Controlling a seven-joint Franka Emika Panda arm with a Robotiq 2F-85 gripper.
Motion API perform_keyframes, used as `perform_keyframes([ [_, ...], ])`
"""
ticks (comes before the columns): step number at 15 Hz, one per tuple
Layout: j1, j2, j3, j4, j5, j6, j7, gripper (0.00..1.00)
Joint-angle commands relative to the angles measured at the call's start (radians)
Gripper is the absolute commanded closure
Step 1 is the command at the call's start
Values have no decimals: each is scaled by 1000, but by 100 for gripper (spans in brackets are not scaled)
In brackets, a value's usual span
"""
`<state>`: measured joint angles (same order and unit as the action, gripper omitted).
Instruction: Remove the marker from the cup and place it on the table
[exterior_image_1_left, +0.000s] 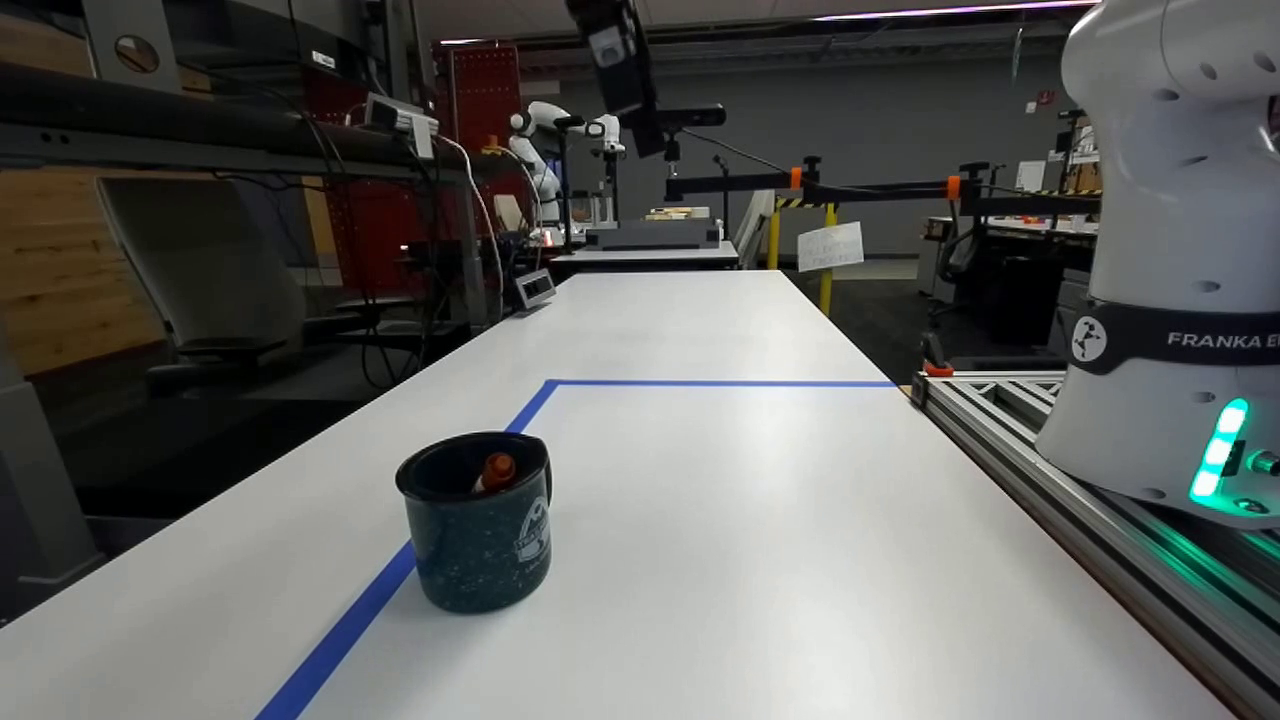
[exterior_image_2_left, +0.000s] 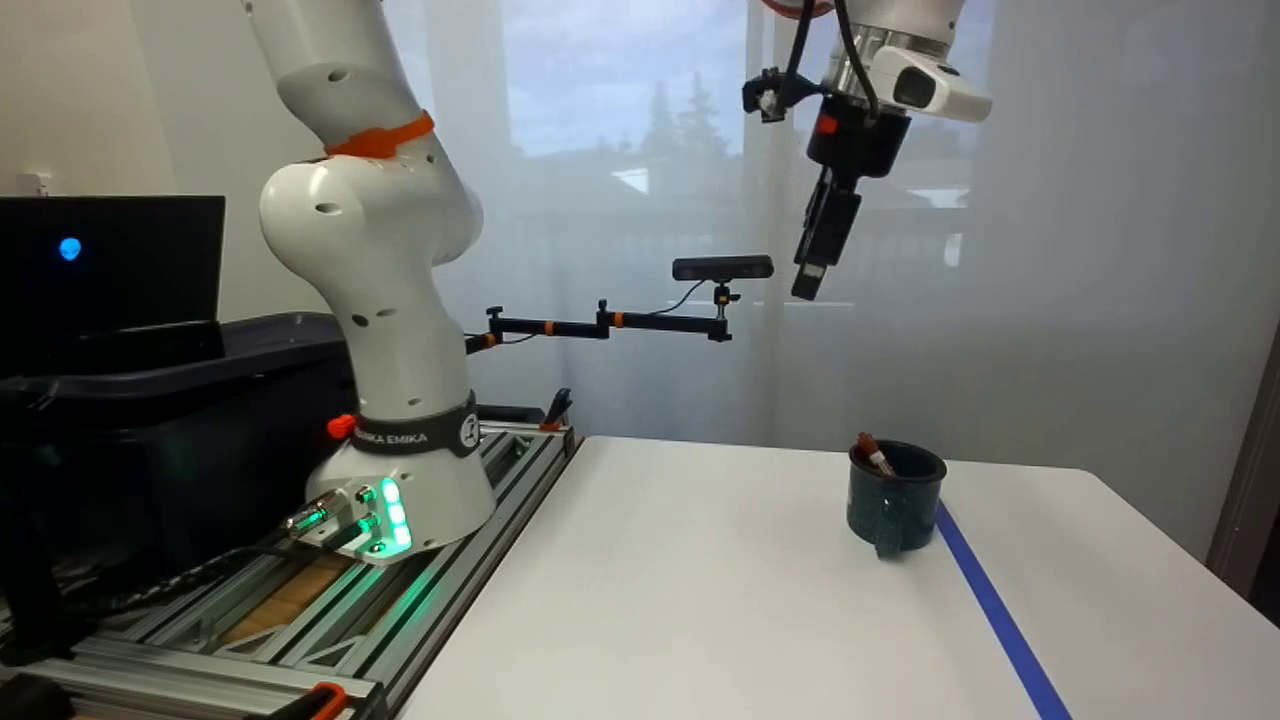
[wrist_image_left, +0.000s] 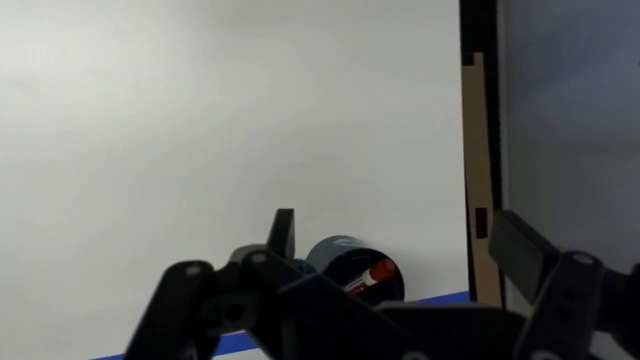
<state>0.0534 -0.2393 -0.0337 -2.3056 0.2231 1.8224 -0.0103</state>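
Wrist view: the Robotiq gripper has its two fingers spread wide, with nothing held between them. Past those fingers, low in the gap and nearer the finger at the picture's left, shows the red-orange marker — orange cap, pale barrel with red print — lying aslant in the mouth of the dark teal mug, part of which is hidden by the gripper's linkage. In both exterior views the gripper hangs well above the mug, apart from it and from the marker, fingers angled downward. In an exterior view the marker leans at the mug's rim, cap end up and poking out over it. The speckled mug stands upright on the white table, at the blue tape line; whether it covers any tape I cannot tell. Beyond the tabletop stand the white Franka Emika base, lit green, and a bar-shaped camera on a jointed boom. Farthest off, in an exterior view, another white robot arm shows beside a red perforated panel — and behind that, a grey wall.
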Motion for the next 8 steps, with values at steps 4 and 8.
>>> perform_keyframes([
  [4, -12, 246, 2, 160, 248, 21, 10, 0],
  [8, -5, 341, 35, 189, 223, 157, 118, 0],
])
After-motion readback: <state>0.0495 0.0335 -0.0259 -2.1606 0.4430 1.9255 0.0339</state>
